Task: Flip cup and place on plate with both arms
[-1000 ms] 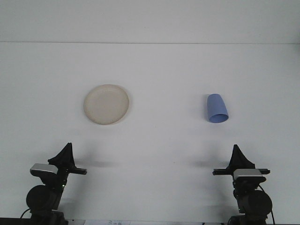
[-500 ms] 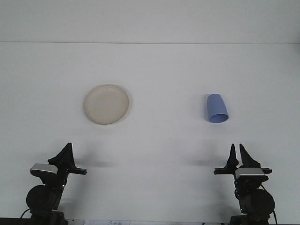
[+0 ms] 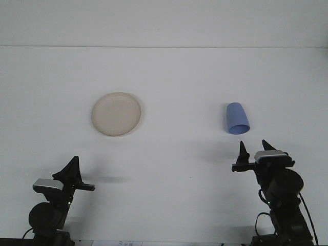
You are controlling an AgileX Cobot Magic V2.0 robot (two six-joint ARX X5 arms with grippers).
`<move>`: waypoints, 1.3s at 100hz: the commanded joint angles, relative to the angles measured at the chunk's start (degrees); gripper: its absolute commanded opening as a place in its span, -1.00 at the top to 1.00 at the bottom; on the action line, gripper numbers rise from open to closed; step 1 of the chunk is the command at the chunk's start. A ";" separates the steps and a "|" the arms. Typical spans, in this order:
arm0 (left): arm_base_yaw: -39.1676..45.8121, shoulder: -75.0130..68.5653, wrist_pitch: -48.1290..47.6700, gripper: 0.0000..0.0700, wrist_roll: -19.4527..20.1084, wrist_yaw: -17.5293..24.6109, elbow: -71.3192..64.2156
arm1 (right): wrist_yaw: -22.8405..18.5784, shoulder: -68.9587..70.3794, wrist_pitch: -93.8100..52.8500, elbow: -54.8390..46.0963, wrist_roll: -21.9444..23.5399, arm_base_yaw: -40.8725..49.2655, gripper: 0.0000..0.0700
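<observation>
Blue cup [image 3: 237, 118] on side, just beyond right tool [image 3: 254, 149], jaws spread.

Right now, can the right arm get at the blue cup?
Probably yes. The right gripper stands open just short of the blue cup, and only bare table lies between them. The plate sits well off to the left.

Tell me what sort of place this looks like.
Probably a robot lab test bench: a plain white table holding only a cream plate and a blue cup, with two arms' grippers, left and right.
</observation>
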 commanded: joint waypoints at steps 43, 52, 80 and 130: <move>0.11 -0.04 0.59 0.96 -0.15 0.09 -1.11 | -0.13 28.39 18.80 -0.09 4.44 3.54 -0.42; 0.11 -0.04 0.59 0.96 -0.15 0.09 -1.11 | -0.15 33.70 23.61 -0.09 5.14 3.87 -0.41; 0.11 -0.04 0.59 0.96 -0.15 0.09 -1.11 | -0.13 47.91 38.51 0.46 6.10 3.82 -0.40; 0.11 -0.04 0.59 0.96 -0.15 0.09 -1.11 | -0.74 59.73 39.95 11.76 6.08 3.48 0.99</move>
